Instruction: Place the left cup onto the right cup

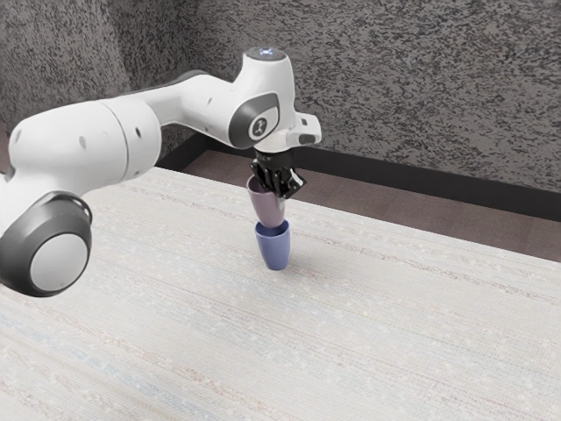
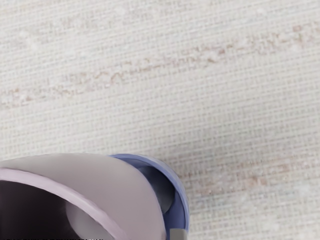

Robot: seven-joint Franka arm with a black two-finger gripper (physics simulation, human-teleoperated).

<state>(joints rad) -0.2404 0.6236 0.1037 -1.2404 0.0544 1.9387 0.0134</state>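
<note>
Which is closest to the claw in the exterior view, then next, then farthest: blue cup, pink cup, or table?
1. Pink cup: gripped at its rim by the claw.
2. Blue cup: directly beneath the pink cup.
3. Table: lowest, under the blue cup.

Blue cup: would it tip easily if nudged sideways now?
Probably: the blue cup narrows to a small base, and the mauve cup nested in it stacks weight high. Both look rigid and smooth, so likely slippery under a push.

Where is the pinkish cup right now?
In the exterior view the mauve cup sits near the middle of the table, its base tucked into the blue cup below, its rim gripped by the jaws above.
</note>
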